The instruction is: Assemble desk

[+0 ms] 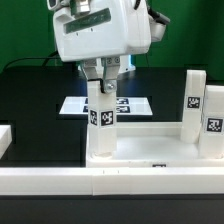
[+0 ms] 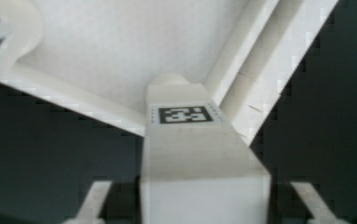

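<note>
1. Pinching an upright white leg (image 1: 101, 118) near its top, the fingers (image 1: 102, 88) hold it over the tabletop (image 1: 150, 140), toward the exterior view's left.
2. Two more legs (image 1: 203, 112) stand at the exterior view's right; the marker board (image 1: 72, 104) lies behind.
3. Only the wrist view shows the tabletop's inner corner (image 2: 219, 75) beyond the tagged leg (image 2: 187, 150).
</note>
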